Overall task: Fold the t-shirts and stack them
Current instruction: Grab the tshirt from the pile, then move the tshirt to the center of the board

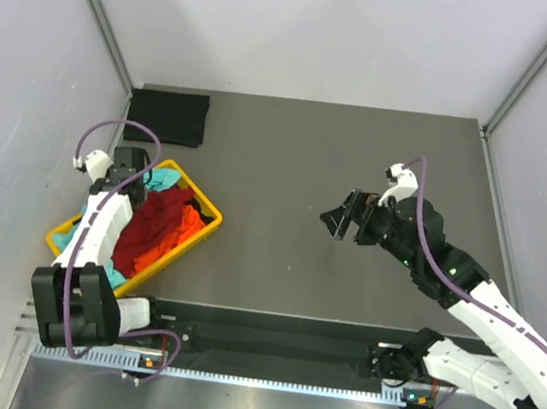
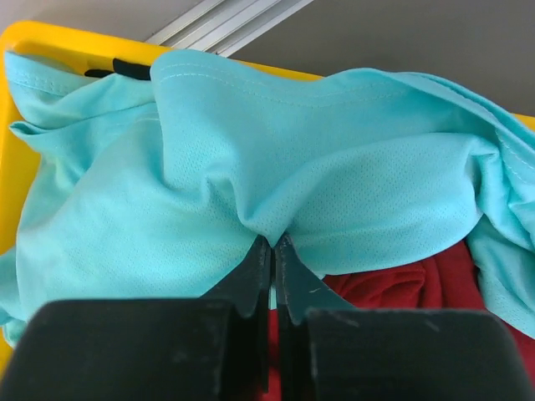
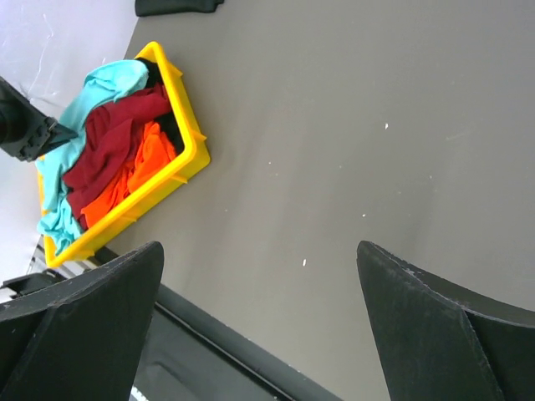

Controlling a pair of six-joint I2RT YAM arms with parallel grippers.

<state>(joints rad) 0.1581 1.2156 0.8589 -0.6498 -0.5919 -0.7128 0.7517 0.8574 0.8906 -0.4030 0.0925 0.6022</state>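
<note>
A yellow tray (image 1: 209,218) at the left holds a heap of t-shirts: mint-teal (image 1: 163,180), red (image 1: 155,224) and orange (image 1: 188,222). A folded black t-shirt (image 1: 168,116) lies flat at the table's far left. My left gripper (image 2: 273,242) is shut on a pinched fold of the mint-teal shirt (image 2: 209,167) inside the tray, with red cloth (image 2: 393,288) just below. My right gripper (image 1: 338,219) hangs open and empty above the middle of the table, apart from the tray (image 3: 188,159).
Grey walls close in the table on the left, back and right. A black rail (image 1: 278,324) runs along the near edge between the arm bases. The tray sits close to the left wall.
</note>
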